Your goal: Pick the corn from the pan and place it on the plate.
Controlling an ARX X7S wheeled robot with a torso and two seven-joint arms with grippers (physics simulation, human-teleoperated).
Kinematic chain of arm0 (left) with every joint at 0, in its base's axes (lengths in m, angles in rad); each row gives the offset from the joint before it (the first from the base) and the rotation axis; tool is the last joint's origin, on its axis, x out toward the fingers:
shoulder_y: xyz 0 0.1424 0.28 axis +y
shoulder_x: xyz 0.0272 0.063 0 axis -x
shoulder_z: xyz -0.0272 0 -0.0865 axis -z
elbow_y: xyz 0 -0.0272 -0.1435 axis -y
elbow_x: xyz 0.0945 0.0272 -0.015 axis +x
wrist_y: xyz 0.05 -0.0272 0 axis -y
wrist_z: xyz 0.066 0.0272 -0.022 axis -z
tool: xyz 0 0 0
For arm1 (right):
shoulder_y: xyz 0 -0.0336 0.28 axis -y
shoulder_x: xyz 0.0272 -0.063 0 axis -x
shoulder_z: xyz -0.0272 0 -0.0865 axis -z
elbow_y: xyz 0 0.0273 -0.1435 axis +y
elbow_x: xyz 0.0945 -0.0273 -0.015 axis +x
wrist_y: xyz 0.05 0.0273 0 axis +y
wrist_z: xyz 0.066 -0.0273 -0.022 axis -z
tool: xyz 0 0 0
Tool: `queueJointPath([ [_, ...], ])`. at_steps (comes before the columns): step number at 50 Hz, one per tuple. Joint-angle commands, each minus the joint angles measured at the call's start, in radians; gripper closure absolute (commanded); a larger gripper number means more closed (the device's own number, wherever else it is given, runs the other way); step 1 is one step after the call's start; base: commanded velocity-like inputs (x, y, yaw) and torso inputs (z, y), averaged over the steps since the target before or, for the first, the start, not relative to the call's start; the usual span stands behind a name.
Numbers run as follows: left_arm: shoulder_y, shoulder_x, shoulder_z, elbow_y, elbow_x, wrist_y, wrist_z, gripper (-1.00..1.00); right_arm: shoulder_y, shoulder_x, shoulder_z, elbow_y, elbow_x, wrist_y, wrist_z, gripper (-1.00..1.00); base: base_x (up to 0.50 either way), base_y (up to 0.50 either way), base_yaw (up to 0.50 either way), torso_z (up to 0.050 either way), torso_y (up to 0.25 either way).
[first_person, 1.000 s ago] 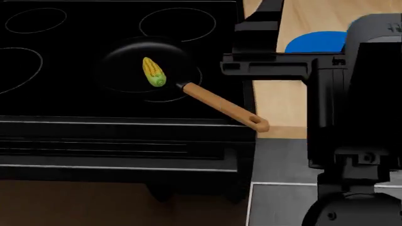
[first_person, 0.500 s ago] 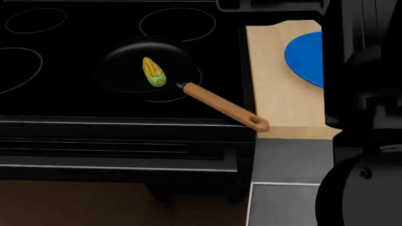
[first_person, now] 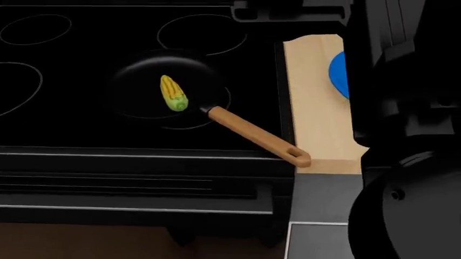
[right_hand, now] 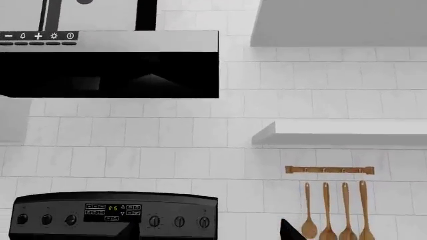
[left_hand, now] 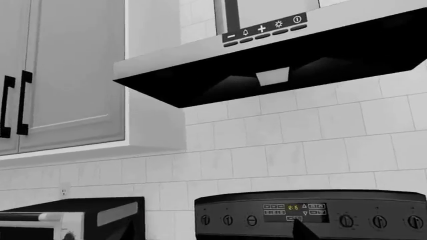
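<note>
The corn (first_person: 174, 93), yellow with a green stem end, lies inside the black pan (first_person: 137, 86) on the stove. The pan's wooden handle (first_person: 256, 135) points toward the front right. Only a sliver of the blue plate (first_person: 338, 73) shows on the wooden counter (first_person: 313, 108), behind my right arm (first_person: 403, 108). Both wrist views face the tiled wall and the stove's control panel, well above the pan. The right gripper (right_hand: 207, 232) is open, with two dark fingertips (right_hand: 290, 231) wide apart and nothing between them. The left gripper (left_hand: 213, 234) shows two fingertips wide apart, and looks open.
The black stovetop (first_person: 86, 124) has ring burners around the pan. A range hood (left_hand: 280, 65) hangs above, with cabinets (left_hand: 67, 75) and a dark appliance (left_hand: 73, 220) to one side. Wooden spoons (right_hand: 333, 210) hang on the wall under a shelf (right_hand: 347, 132).
My right arm has shifted a little to the left, and now covers most of the plate. The head view has shifted a little. The corn and pan stay put.
</note>
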Motion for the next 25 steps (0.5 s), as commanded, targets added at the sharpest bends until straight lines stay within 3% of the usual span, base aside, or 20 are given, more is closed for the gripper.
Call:
queueJointPath([
  [1, 0.024, 0.022, -0.01, -0.08, 0.0, 0.07, 0.013, -1.0, 0.005, -0.008, 0.038, 0.069, 0.145, -0.022, 0.08, -1.0, 0.21, 0.0, 0.0, 0.0, 0.0],
  [25, 0.034, 0.021, -0.002, -0.083, -0.01, 0.089, 0.003, -1.0, -0.002, 0.007, 0.038, 0.093, 0.213, -0.051, 0.128, -1.0, 0.21, 0.0, 0.0, 0.0, 0.0],
])
